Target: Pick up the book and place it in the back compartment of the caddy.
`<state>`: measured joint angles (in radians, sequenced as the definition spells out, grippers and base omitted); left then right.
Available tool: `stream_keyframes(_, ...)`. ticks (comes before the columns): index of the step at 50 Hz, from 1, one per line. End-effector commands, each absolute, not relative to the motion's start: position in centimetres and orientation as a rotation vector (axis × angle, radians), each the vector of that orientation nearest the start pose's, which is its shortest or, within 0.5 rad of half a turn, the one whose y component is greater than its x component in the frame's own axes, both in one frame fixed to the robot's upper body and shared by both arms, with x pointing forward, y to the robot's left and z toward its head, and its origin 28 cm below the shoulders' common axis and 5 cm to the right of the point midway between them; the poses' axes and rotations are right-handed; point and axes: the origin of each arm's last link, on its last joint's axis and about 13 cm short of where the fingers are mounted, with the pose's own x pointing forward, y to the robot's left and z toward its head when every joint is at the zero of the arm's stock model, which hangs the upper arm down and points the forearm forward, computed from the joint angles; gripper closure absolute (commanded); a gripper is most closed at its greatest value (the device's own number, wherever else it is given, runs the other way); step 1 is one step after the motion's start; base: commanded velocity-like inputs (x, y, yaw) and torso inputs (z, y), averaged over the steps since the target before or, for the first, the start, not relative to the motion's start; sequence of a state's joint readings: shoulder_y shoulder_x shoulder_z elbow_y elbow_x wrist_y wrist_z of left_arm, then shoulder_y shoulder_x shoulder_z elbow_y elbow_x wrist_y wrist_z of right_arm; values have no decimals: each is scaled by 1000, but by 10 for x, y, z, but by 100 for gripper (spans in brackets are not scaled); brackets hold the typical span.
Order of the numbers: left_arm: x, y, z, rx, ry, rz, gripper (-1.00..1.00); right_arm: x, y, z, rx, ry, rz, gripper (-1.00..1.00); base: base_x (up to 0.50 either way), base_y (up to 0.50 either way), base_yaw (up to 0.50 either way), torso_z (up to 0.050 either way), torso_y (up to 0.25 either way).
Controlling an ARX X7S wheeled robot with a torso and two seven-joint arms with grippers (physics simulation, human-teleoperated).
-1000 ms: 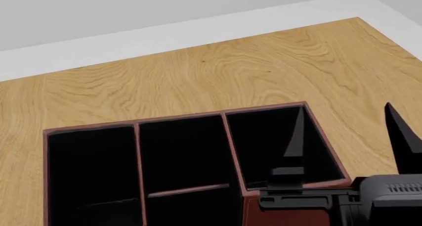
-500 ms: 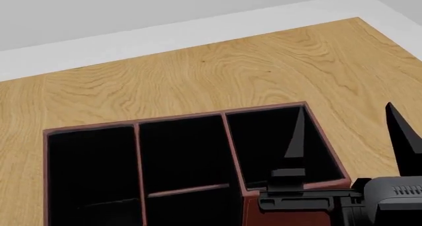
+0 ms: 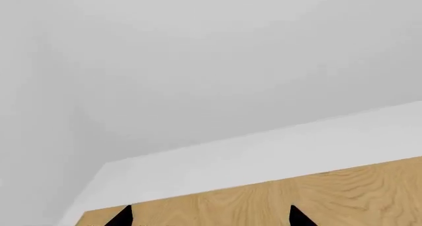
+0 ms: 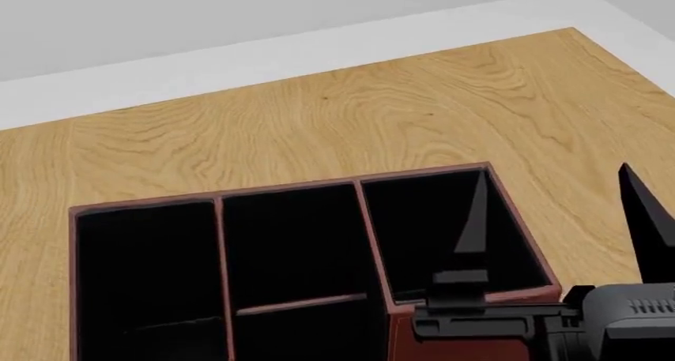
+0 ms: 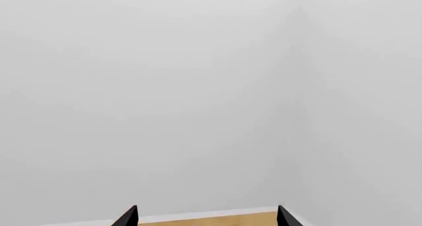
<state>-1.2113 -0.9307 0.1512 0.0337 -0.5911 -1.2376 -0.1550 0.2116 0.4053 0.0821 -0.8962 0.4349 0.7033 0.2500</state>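
The right gripper (image 4: 559,211) hangs empty, fingers spread wide, beside the caddy (image 4: 396,313); the left gripper (image 3: 207,217) is also parted. The book is nowhere in view, so the grasp looks not yet begun: finding it comes first, back compartment (image 4: 290,242) empty

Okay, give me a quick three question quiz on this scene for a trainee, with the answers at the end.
1. True or false: the book lies in the caddy.
2. How do the jaws of the right gripper stand? A) spread apart, B) clamped on something.
3. Fill in: the back compartment of the middle column is closed at its near side by a thin red-brown ____.

Key:
1. False; no book shows in any view.
2. A; nothing is between the fingers.
3. Cross divider.
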Motion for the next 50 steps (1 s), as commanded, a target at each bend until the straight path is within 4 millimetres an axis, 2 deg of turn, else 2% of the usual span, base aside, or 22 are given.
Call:
stream_keyframes(1,270,430,344,307,135,429,-100,197,-134,197,-108,-373,11,-100,0,0,0,0,0)
stream_keyframes(5,275,438,345,332,151,410,-100,201,-132,205,-114,-382,7,-100,0,0,0,0,0)
stream_keyframes(9,281,445,336,371,218,342,-100,203,-131,212,-110,-397,-4,-100,0,0,0,0,0)
stream_keyframes(14,287,450,326,416,252,261,-100,202,-132,212,-105,-396,-28,-100,0,0,0,0,0)
stream_keyframes(26,299,458,319,545,256,137,-100,197,-135,215,-111,-391,-74,-100,0,0,0,0,0)
stream_keyframes(34,288,462,309,554,291,104,-100,201,-131,218,-124,-383,-66,-100,0,0,0,0,0)
stream_keyframes(39,282,466,293,529,368,76,-100,201,-130,221,-128,-384,-60,-100,0,0,0,0,0)
stream_keyframes(42,276,464,290,505,402,66,-100,201,-129,222,-131,-384,-56,-100,0,0,0,0,0)
stream_keyframes(44,274,465,279,494,440,56,-100,201,-130,222,-132,-384,-56,-100,0,0,0,0,0)
stream_keyframes(50,267,462,265,467,450,48,-100,203,-130,224,-136,-380,-50,-100,0,0,0,0,0)
